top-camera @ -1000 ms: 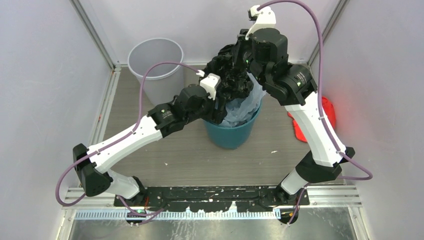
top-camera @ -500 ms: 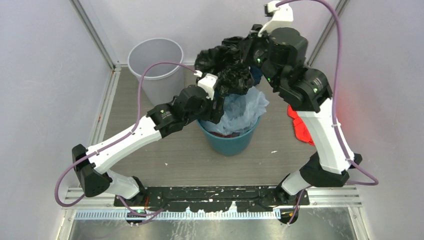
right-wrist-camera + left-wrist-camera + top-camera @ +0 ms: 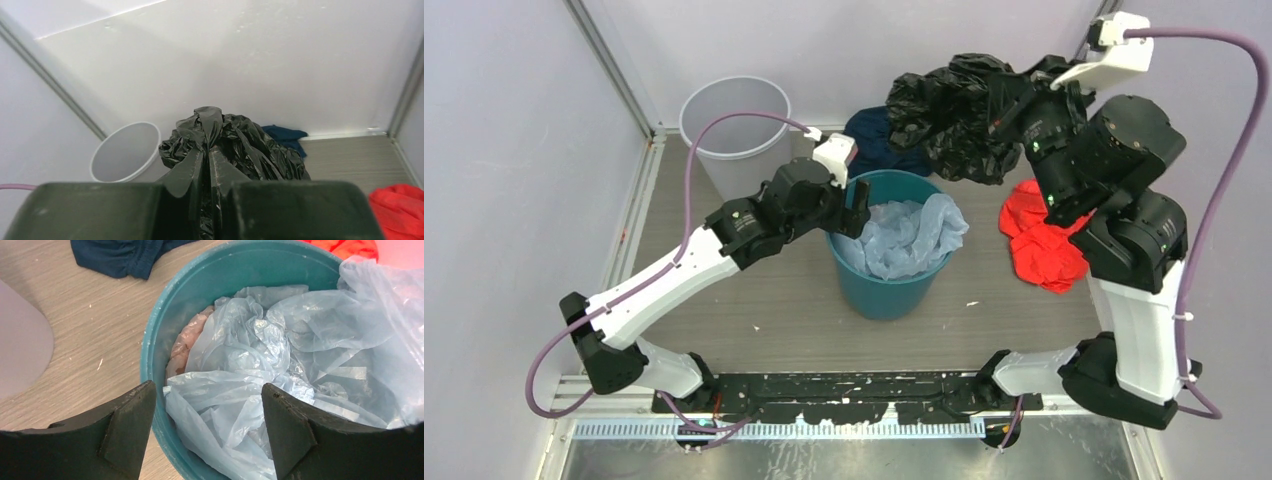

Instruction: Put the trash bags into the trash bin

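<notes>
The trash bag [image 3: 949, 110], black and crinkly, hangs in the air above the back of the floor, right of the trash bin [image 3: 729, 175]. My right gripper [image 3: 1016, 100] is shut on a pinch of it. In the right wrist view the bag [image 3: 240, 142] bunches up ahead of the closed right gripper [image 3: 207, 152], with the light grey bin [image 3: 125, 152] open and upright to its left. My left gripper [image 3: 854, 205] is open. In its own view the left gripper [image 3: 209, 415] straddles the near rim of a teal bin [image 3: 200, 285], holding nothing.
The teal bin [image 3: 884, 290] stands mid-floor, stuffed with a pale blue plastic bag [image 3: 909, 235]. A red cloth bundle [image 3: 1039, 240] lies to its right. A dark blue cloth [image 3: 874, 135] lies behind it, between the two bins. White walls close in on three sides.
The right arm has lifted the black bag up out of the teal bin and swung it back and to the right. The left gripper has stayed open at the teal bin's rim.
</notes>
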